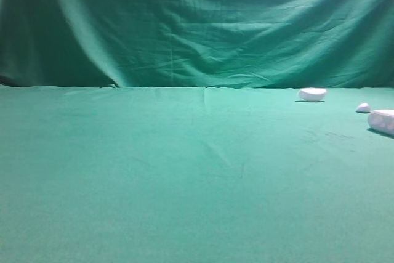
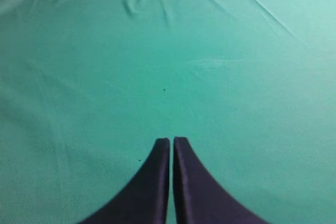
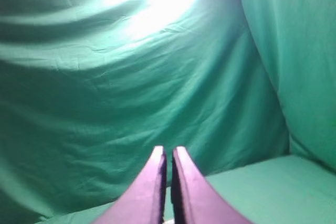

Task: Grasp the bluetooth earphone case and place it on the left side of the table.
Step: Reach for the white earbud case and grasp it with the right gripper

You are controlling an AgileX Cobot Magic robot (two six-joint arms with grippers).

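Nearest, each wrist view showed its own end effector with dark jaws pressed almost together, gripping nothing: the left end effector (image 2: pixel 171 139) over bare tabletop (image 2: pixel 168 66), the right end effector (image 3: pixel 168 149) facing a creased green backdrop (image 3: pixel 131 103). Only the high view, where neither arm appeared, showed the white things as more than a sliver. The bluetooth earphone case (image 1: pixel 383 121) lay at the right edge, partly cut off. Just beyond it sat a tiny white piece (image 1: pixel 363 108), and farther left a flat-topped white lump (image 1: pixel 313 94) near the tabletop's far edge.
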